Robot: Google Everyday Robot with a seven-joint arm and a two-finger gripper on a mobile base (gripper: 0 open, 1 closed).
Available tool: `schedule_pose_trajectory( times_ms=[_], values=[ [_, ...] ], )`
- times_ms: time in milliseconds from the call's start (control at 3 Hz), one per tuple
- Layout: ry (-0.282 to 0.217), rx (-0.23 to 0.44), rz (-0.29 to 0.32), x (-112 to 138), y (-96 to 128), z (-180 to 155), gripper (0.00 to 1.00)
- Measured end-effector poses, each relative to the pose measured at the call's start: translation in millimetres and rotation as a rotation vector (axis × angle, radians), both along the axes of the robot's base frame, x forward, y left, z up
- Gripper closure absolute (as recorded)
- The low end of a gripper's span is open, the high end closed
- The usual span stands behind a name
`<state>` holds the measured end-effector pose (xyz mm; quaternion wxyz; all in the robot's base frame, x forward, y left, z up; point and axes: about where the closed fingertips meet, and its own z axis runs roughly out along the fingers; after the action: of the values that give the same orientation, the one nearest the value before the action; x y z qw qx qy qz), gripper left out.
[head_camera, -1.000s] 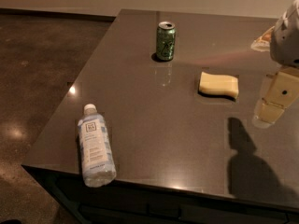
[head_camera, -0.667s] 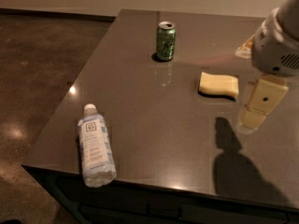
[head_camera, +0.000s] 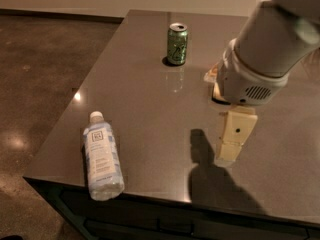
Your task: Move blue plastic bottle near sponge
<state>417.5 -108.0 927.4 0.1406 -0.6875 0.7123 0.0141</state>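
Camera view: a dark worktop [head_camera: 150, 109]. The blue plastic bottle [head_camera: 102, 156] lies on its side near the front left corner, cap pointing away. A green can [head_camera: 177, 44] stands upright at the back. The sponge [head_camera: 210, 75] peeks out from behind the white arm [head_camera: 270, 49]. The gripper [head_camera: 233, 143] hangs over the worktop, well apart from the bottle. It is wide open.

Dim warm light; the hand [head_camera: 231, 151], over the table [head_camera: 150, 109] at right, casts a dark shadow, glare at left edge.
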Motion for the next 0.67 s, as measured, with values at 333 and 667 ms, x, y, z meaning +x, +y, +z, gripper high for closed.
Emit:
schedule_pose_trajectory(
  times_ms=[333,667],
  values=[
    [0.0,0.008,0.18,-2.8,47.5,-10.1,0.0],
    [-0.005,0.0,0.405,-5.9,96.6,-19.7,0.0]
  ],
)
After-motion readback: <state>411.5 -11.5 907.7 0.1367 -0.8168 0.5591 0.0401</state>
